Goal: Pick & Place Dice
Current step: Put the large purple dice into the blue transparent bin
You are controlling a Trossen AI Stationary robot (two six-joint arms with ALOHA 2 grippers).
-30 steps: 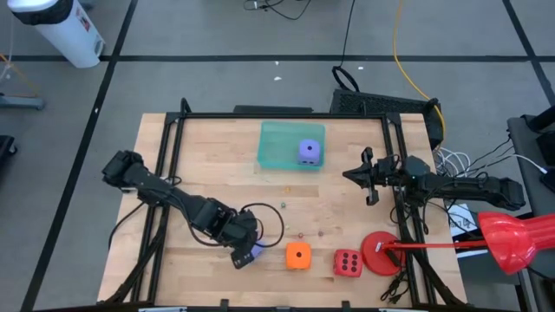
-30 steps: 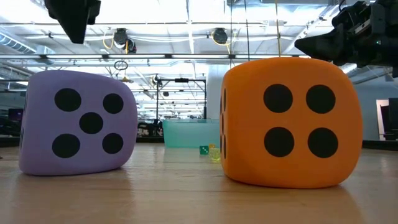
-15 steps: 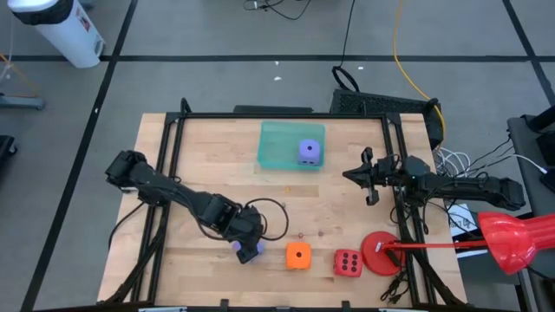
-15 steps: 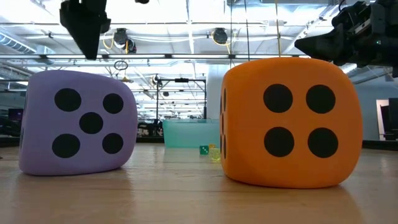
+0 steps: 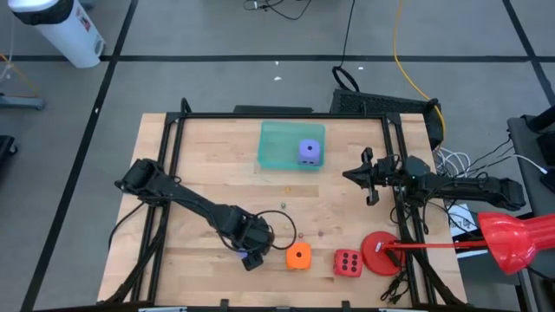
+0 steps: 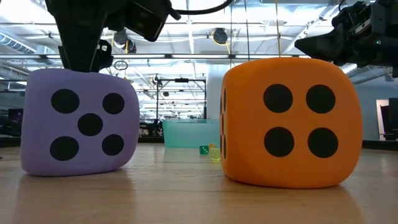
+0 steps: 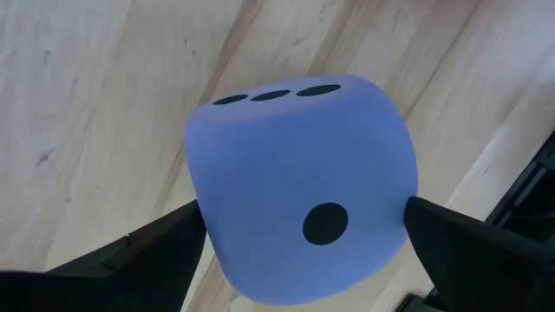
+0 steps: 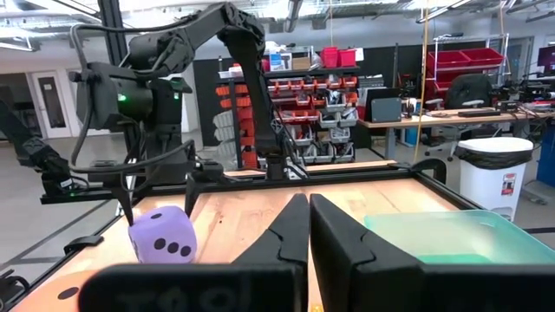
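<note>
- Left gripper (image 5: 251,254): low over the table's near edge, at about 7 o'clock from the table centre. Its fingers (image 7: 147,256) stand wide apart, one on each side of a purple die (image 7: 299,186). The wrist view shows no firm clamp; the die sits on the wood.
- Right gripper (image 5: 370,179): parked at 3 o'clock, near the table's right rail, fingers closed together, holding nothing.
- Dice, count four:
  - Two purple: the one between the left fingers, and a second purple die (image 5: 308,152) inside the green tray (image 5: 279,146) at 12 o'clock.
  - One orange die (image 5: 298,256), just beside the left gripper at its 3 o'clock, four pips facing the low camera.
  - One red die (image 5: 348,263), at 3 o'clock from the orange die, apart from it.
- Surrounding items:
  - One flat red disc (image 5: 379,252), just beside the red die at its 3 o'clock.
  - One red object with a long handle (image 5: 512,242), off the table's right edge, its handle reaching to the disc.
  - A few tiny coloured pieces (image 6: 204,150) lie on the wood between the tray and the near dice.
- Obstruction: the orange die is the nearest object to the left gripper.
</note>
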